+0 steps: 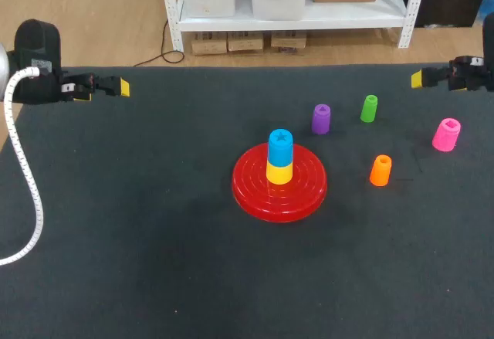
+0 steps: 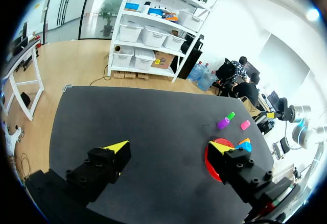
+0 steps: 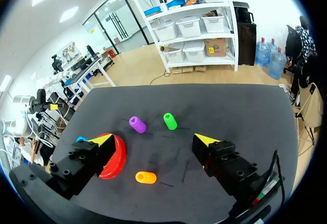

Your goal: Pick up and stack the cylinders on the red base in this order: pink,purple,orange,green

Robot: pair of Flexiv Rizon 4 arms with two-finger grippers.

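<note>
End effectors spread — red base holds yellow, blue.

The table is holding 6 cylinders — 1 blue cylinder, 1 yellow cylinder, 1 purple cylinder, 1 green cylinder, 1 pink cylinder and 1 orange cylinder. 1 red base is sitting among them. 2 grippers are showing — 1 left gripper, 1 right gripper.
</note>
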